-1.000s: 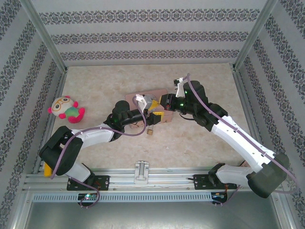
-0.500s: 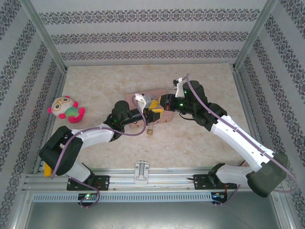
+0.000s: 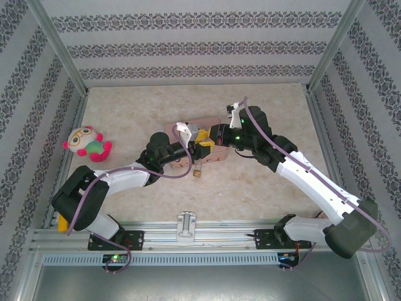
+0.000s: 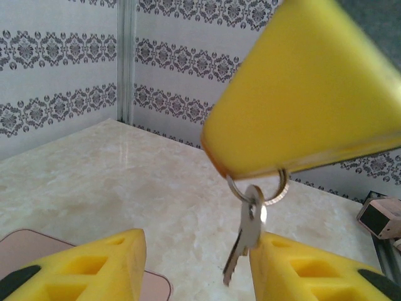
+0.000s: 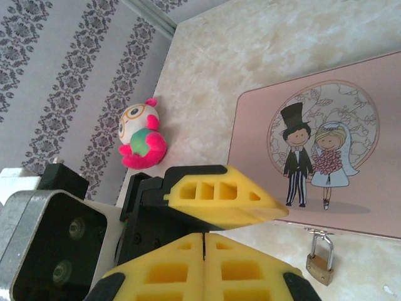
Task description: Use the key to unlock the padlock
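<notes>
**Bringing the two hands together around the dangling key**

Over the last second the left hand [image 4: 198,266] is creeping a little toward the counter's far edge. It is now sitting right up against the right hand [image 5: 203,243], above the pink box [image 5: 250,157] in the middle of the counter [image 3: 244,191]. The box and the padlock [image 5: 319,258] are not shifting at all.

The right hand is staying clenched, its yellow fingers [image 5: 250,273] pressing flat together, and it is pinching the key ring [image 4: 282,187]. The key [image 4: 245,237] is dangling from that ring, tip down, in the air above the counter.

The left hand is released. Its two fingers [image 4: 94,266] are standing apart below the ring, and the key is hanging in the gap, just beside one of them. I cannot tell whether it is touching that finger.

The padlock is hanging at the side of the box that faces the counter's near edge. It is looking locked, and neither hand is touching it. A plush toy [image 3: 88,143] is lying by the left edge, well apart.

In my judgement, the unlocking itself is not beginning yet. A key held only by its ring is flopping too freely to aim at a keyhole. The left hand is probably lining up to nip the key's own body and take a stiffer hold. The danger is the key swinging aside as those fingers are closing, leaving them shut on nothing.
</notes>
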You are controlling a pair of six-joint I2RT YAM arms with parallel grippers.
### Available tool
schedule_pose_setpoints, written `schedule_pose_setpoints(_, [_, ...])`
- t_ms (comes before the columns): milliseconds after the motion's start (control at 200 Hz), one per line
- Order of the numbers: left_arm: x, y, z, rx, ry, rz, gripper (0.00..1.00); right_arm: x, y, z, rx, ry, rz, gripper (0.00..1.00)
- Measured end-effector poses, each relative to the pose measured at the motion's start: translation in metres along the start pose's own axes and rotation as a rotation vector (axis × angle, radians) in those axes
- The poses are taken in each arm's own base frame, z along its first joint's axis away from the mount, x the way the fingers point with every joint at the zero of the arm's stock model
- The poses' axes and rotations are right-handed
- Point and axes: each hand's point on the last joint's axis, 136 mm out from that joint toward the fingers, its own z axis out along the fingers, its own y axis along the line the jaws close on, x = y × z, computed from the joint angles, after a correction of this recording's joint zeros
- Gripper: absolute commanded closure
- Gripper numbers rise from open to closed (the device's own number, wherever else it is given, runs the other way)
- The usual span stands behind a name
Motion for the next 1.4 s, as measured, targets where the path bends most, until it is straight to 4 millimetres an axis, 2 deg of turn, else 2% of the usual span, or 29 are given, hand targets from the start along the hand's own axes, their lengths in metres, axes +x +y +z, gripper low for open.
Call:
schedule_pose_setpoints(95, [-0.001,0.001,0.0,-0.005,-0.003,0.007,0.59,0.002,0.001,0.001,-0.003,0.006,-0.001,1.0])
schedule_pose_setpoints(325, [-0.005,0.001,0.001,-0.006,-0.011,0.029,0.84,0.002,0.0,0.002,-0.001,0.009,0.0,1.0])
schedule_pose_setpoints(515, [-0.003,-0.003,0.002,0.008,-0.001,0.056,1.0,-0.001,0.001,0.005,-0.004,-0.001,-0.003,1.0])
schedule_pose_setpoints(710, [-0.006,0.0,-0.002,-0.025,0.012,0.114,1.0,-0.002,0.002,0.004,-0.006,-0.003,-0.005,1.0])
schedule_pose_setpoints(810, [-0.011,0.002,-0.006,-0.051,0.013,0.16,1.0,-0.005,0.005,0.003,-0.012,-0.009,-0.006,0.8])
schedule_pose_setpoints(934, [-0.023,0.008,-0.013,-0.111,0.002,0.24,1.0,-0.005,0.005,0.001,-0.003,-0.007,-0.016,0.72])
schedule_pose_setpoints(1169, [-0.039,0.017,-0.026,-0.225,0.019,0.444,1.0,-0.012,0.008,-0.008,0.023,-0.027,-0.011,0.69])
schedule_pose_setpoints(1399, [-0.037,0.026,-0.032,-0.287,0.073,0.589,1.0,-0.011,0.009,-0.015,0.023,-0.027,0.066,0.69])
